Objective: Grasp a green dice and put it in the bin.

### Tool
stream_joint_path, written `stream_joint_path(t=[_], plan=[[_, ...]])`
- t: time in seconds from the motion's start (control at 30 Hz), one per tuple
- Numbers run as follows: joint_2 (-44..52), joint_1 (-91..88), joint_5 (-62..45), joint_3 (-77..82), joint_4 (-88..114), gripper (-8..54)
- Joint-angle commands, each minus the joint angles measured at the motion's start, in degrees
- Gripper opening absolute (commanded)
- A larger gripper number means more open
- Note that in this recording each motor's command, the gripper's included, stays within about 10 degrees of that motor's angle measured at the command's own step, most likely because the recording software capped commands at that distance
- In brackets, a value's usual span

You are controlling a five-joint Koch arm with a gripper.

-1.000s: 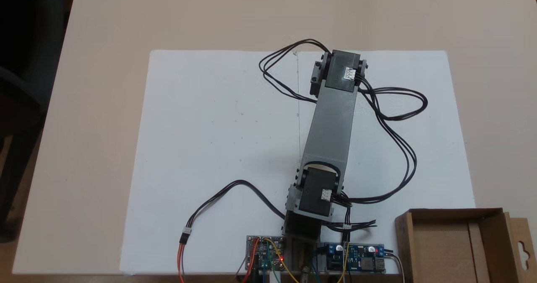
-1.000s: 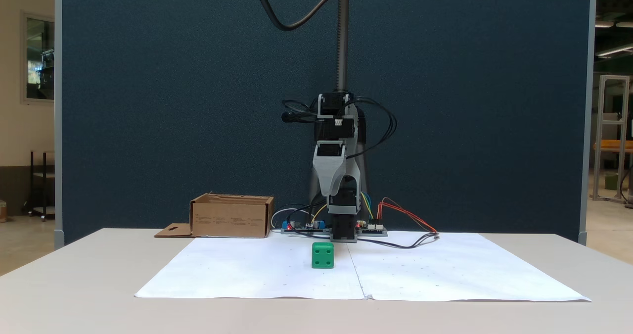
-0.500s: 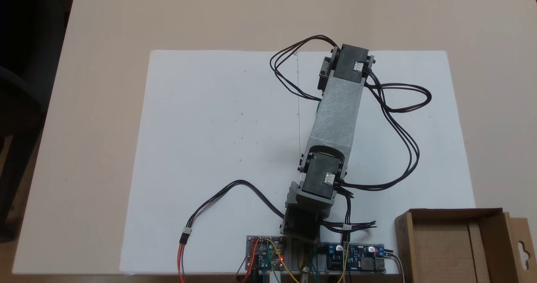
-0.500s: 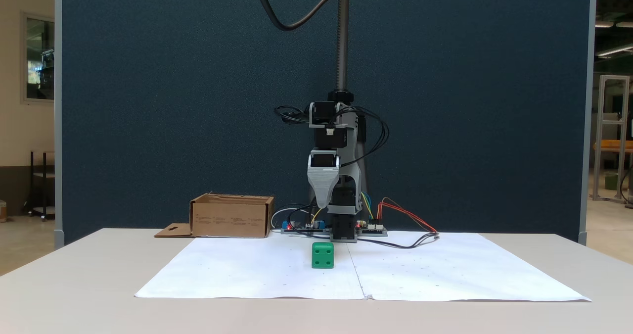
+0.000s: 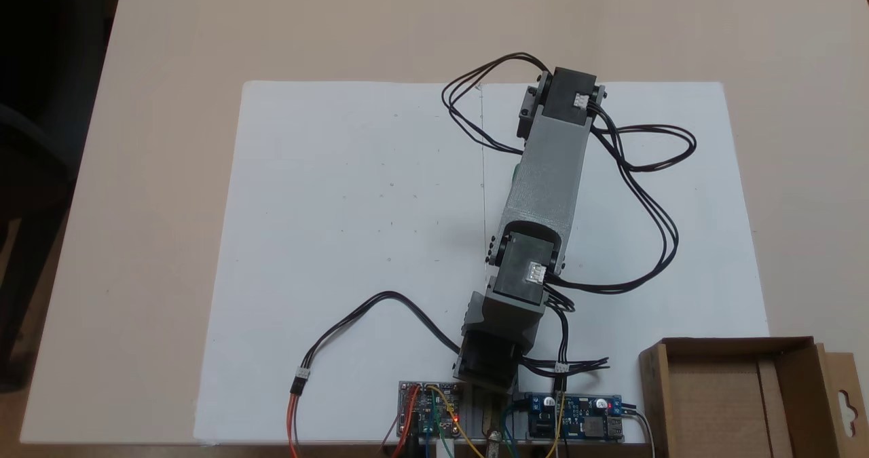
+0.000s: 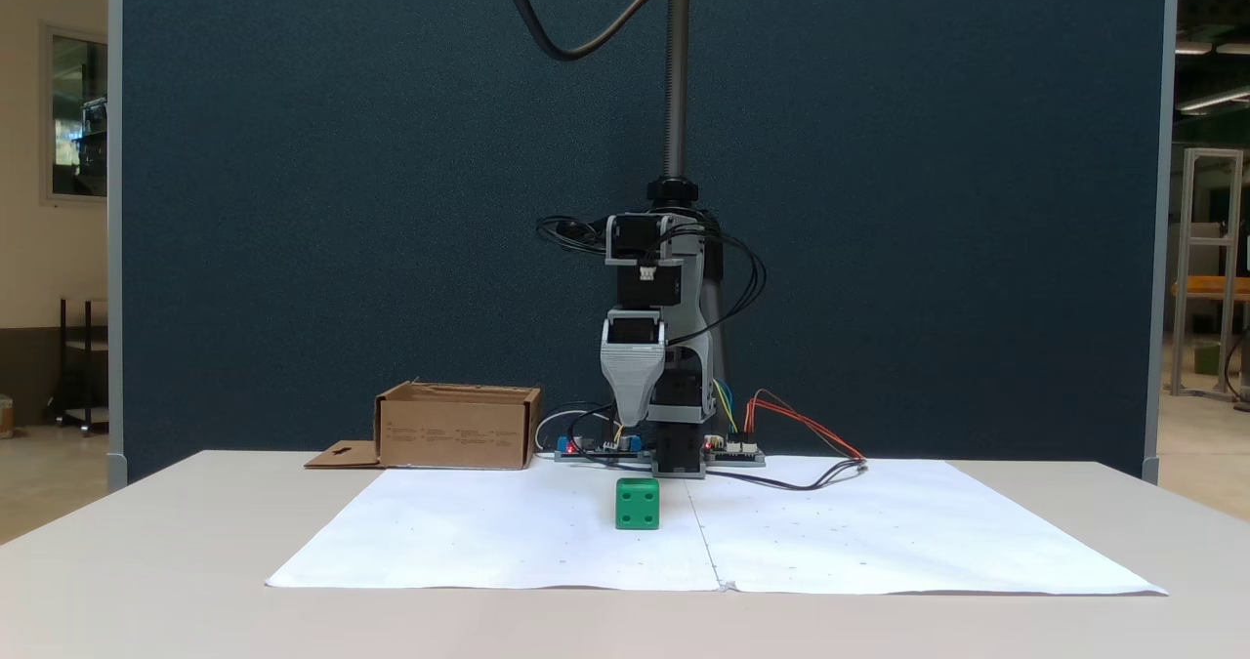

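The gripper [image 6: 631,415] hangs point-down in a fixed view, just below centre of frame, clear of the green dice [image 6: 638,503] below it; only one tapered grey tip shows, so whether the jaws are parted or closed cannot be told, and nothing is visibly held. The dice sits below centre frame on the white paper [image 6: 488,542], a touch to the right of the tip's line, and it appears as a thin green sliver [image 5: 516,171] beside the grey arm link in the view from above. It looks a light, rigid plastic cube with rounded edges and recessed pips; smooth faces may slip, so the likely best hold is square across two opposite flat sides, low on the body. The paper around it lies open on every side; loose black cables [image 5: 652,193] loop right of the arm. The bin [image 6: 457,427] stands left of the arm base near the back edge of the bench [image 6: 146,561], at lower right [image 5: 733,397] from above, its top open.
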Motion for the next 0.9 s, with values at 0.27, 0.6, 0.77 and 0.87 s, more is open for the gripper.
stream_joint_path(t=[0.27, 0.6, 0.77, 0.87], plan=[[-1.67, -0.62, -3.69, -3.78, -3.69, 44.8], [-1.76, -1.58, -3.34, -3.78, -3.60, 44.6], [-1.76, -1.49, -3.34, -3.78, -3.69, 44.6], [-2.20, -1.49, -3.25, -3.78, -3.69, 44.6]])
